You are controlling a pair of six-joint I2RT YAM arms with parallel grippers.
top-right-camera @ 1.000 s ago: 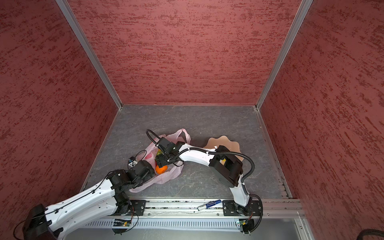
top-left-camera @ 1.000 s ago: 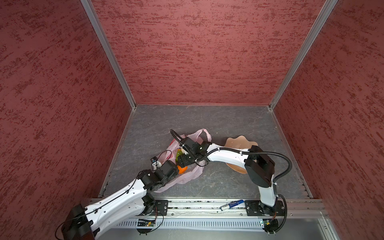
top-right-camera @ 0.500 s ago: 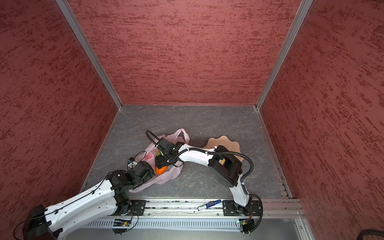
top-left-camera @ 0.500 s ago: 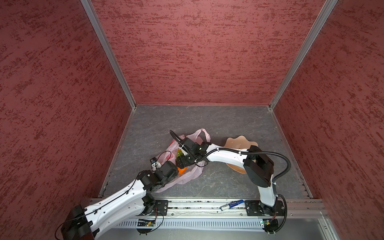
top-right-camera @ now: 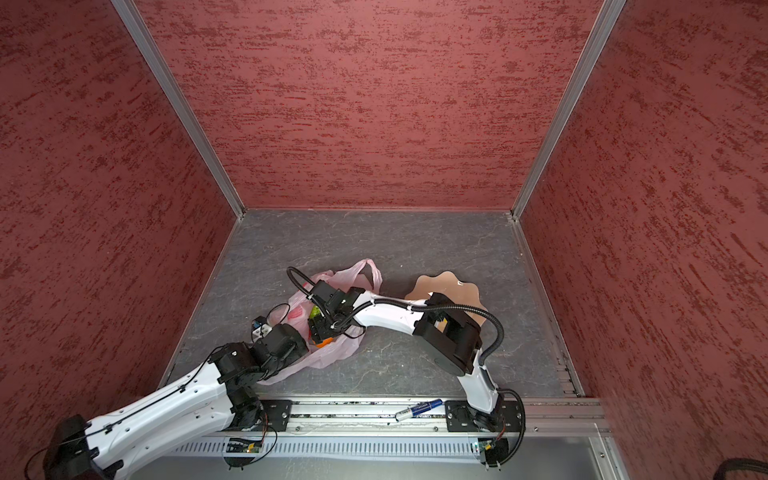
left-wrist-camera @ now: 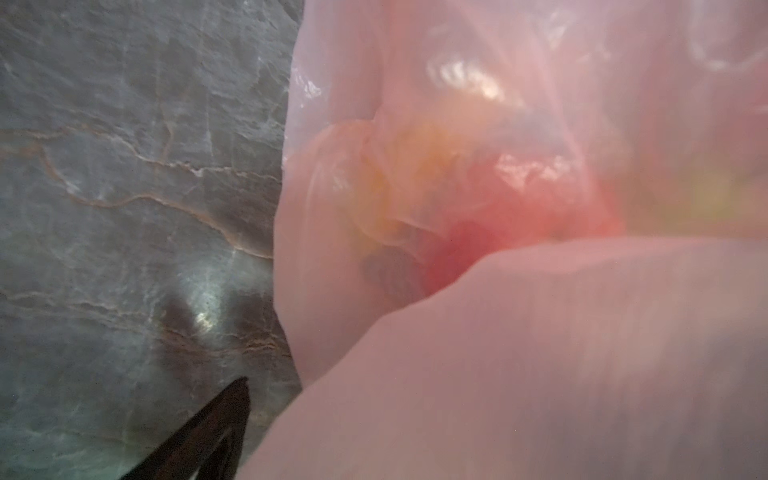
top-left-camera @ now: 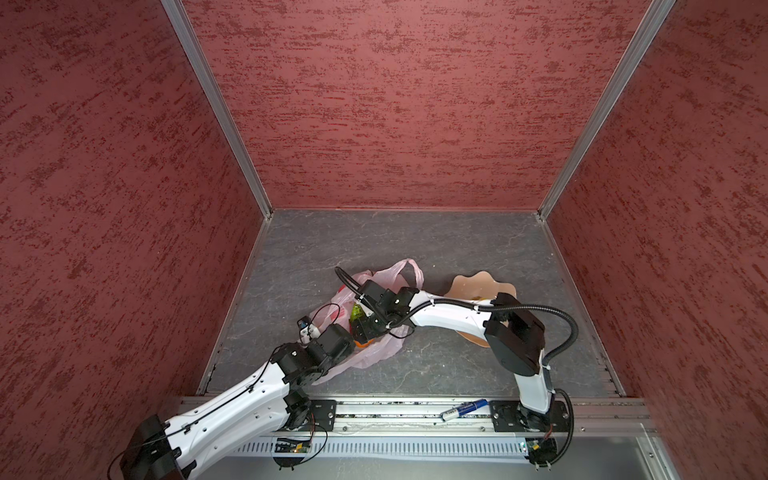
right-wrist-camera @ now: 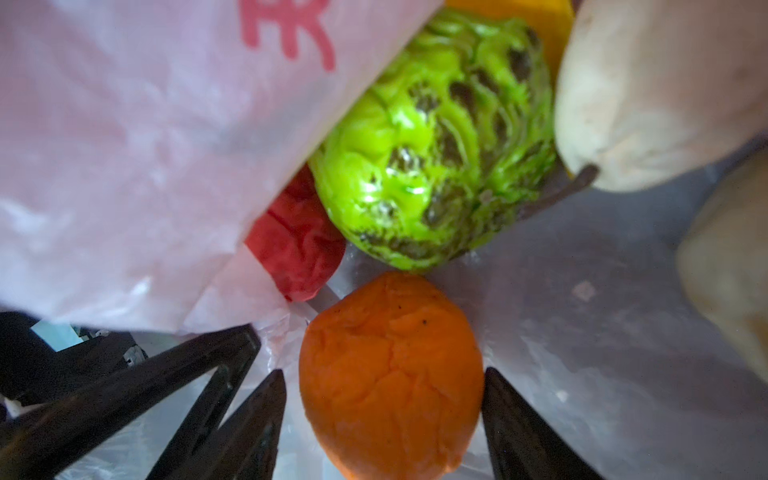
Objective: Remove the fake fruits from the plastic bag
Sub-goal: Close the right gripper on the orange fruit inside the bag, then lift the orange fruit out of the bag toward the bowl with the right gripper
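A peach petal-edged bowl (top-left-camera: 473,283) sits on the grey floor (top-left-camera: 415,241), a blue-and-silver cylinder (top-left-camera: 463,409) on the front rail (top-left-camera: 386,409).

I see a booth with three rough red walls (top-left-camera: 395,104), joined at the corners by pale metal strips (top-left-camera: 216,104). Its floor (top-left-camera: 415,241) is grey and veined like slate, evenly lit, with a metal rail (top-left-camera: 395,415) along the near edge.

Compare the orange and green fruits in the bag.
The orange fruit is smooth with faint creases; the green fruit is bumpy, glossy and dark-pitted. The orange fruit sits between the right gripper's fingertips; the green fruit lies beyond them. The green fruit is partly under the plastic bag's flap; the orange fruit is uncovered. Both are roundish, inside the bag.
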